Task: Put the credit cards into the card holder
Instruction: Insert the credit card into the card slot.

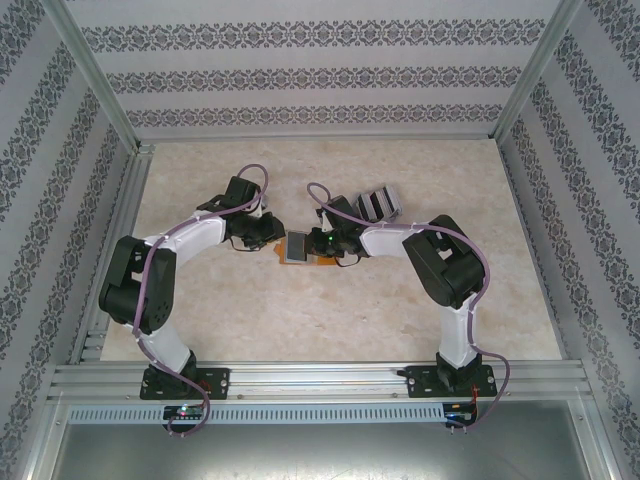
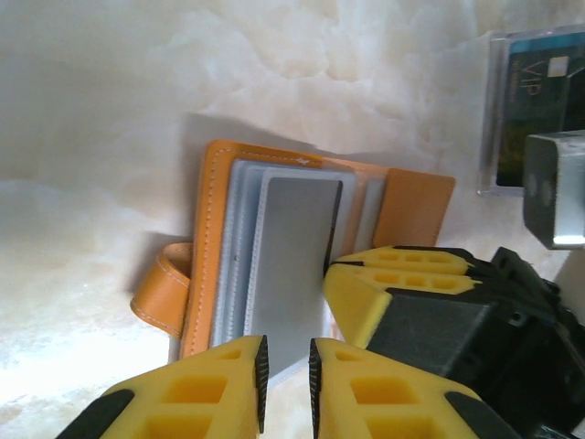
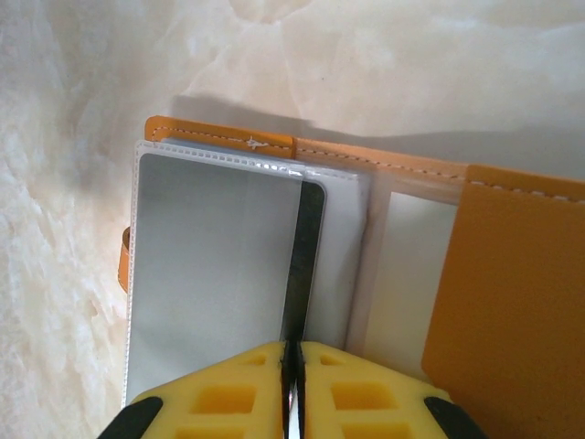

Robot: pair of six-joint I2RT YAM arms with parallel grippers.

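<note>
The holder (image 2: 203, 265) lies open and flat, mid-table (image 1: 200, 320). It is orange with pale stitching, its clear pockets face up, and its strap (image 2: 163, 293) curls out from 1 edge. 1 grey card (image 2: 292, 265) with a dark rim sits partway inside a pocket on the leaf nearest the strap, its near end sticking out. The other cards (image 1: 378, 203) sit in a clear plastic box just beyond the holder, grey with dark stripes. 1 dark card (image 2: 539, 82) reads VIP.
</note>
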